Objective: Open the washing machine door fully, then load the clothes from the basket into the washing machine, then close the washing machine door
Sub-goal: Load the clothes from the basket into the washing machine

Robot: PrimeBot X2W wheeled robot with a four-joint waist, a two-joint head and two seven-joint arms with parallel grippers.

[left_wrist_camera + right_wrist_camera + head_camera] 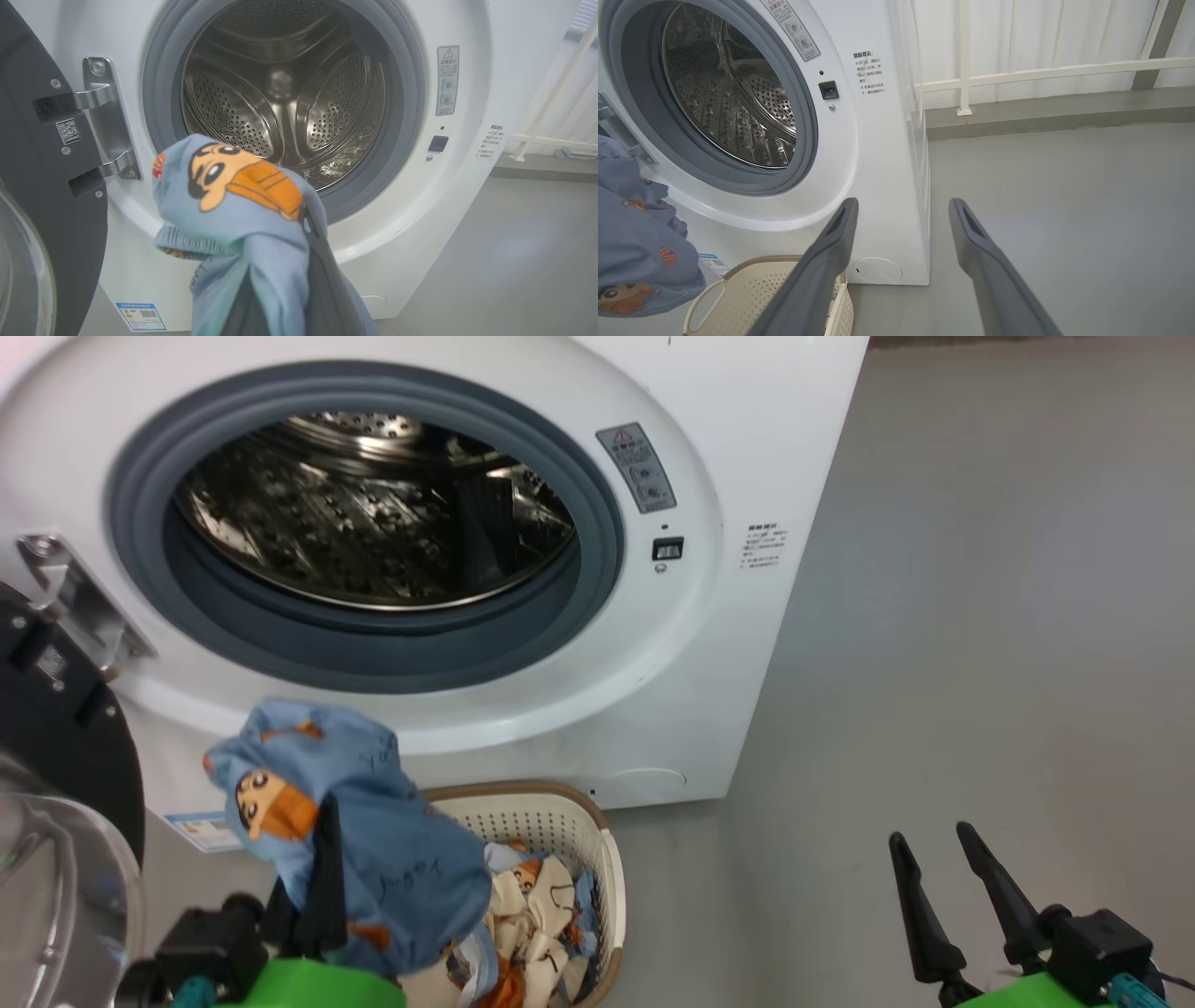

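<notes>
Your left pincer [327, 821] clamps a blue garment [401, 868] before the washing machine [747, 448]; your right pincer [931, 835] stands apart, empty.

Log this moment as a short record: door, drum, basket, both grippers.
door: swung open at the left, on its hinge
drum: no clothes seen inside
basket: on the floor in front of the washer, holding clothes
left gripper: shut on a blue garment, lifted above the basket, below the drum opening
right gripper: open, holding nothing, over bare floor right of the washer
</notes>
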